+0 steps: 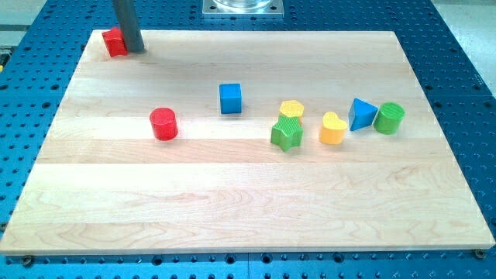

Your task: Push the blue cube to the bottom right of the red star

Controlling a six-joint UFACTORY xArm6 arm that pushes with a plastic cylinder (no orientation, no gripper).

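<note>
My tip was seen at the board's top-left corner, touching the red star; no jaws were fitted. The blue cube lay well apart toward the centre, so approach was judged pending, with contact needed on its right side.

A single straight rod is all that shows of my arm: round in section, dark grey, smooth, and even in width from the view's top edge, where it is cut off, down to its lower end. A paler band of reflected light runs lengthwise along its left side, while the right side is darker, almost charcoal. My tip is blunt and flat-ended, the same dark grey as the shaft above it, and the rod carries no cable, screw or marking anywhere.
</note>
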